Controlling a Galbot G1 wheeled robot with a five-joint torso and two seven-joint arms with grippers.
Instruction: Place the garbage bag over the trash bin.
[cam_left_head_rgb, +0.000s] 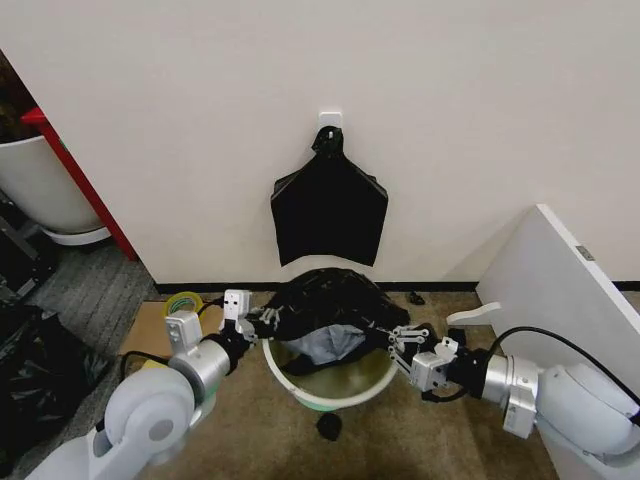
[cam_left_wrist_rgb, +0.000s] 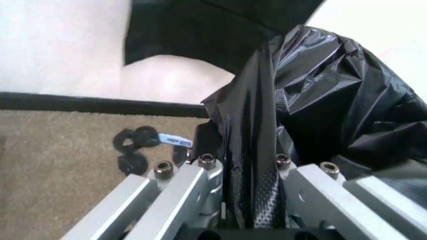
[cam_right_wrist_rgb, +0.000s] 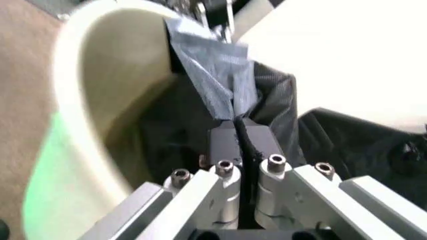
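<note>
On my far left I see a big white container (cam_left_head_rgb: 40, 190) with a red frame, standing against the wall, and a roll of yellow tape (cam_left_head_rgb: 184, 302) lies on the floor nearer the bucket. My left gripper (cam_left_head_rgb: 268, 322) sits at the left rim of the trash bin (cam_left_head_rgb: 330, 395); through its wrist camera I see its jaws closed on a fold of the garbage bag (cam_left_wrist_rgb: 320, 95), the black film pinched tight between them. Beyond that gripper, some small black scraps (cam_left_wrist_rgb: 132, 147) lie on the carpet by the skirting board.

The bin stands on the carpet close to the wall, between my two arms, its mouth open toward me. The garbage bag is bunched over the far half of the rim, heaped up in a glossy mound, with a greyish stretched patch hanging down inside the bin. The near half of the rim is bare. A small black lump (cam_left_head_rgb: 328, 427) lies on the floor just in front of the bin.

On the wall above, a flat bundle of black bags (cam_left_head_rgb: 330, 205) hangs from a white hook (cam_left_head_rgb: 331, 122).

My right gripper (cam_left_head_rgb: 398, 342) is at the right rim; its wrist camera shows the jaws clamped together on the bag's edge (cam_right_wrist_rgb: 220, 85), just inside the bin wall. A white board (cam_left_head_rgb: 560, 280) leans at the far right.
</note>
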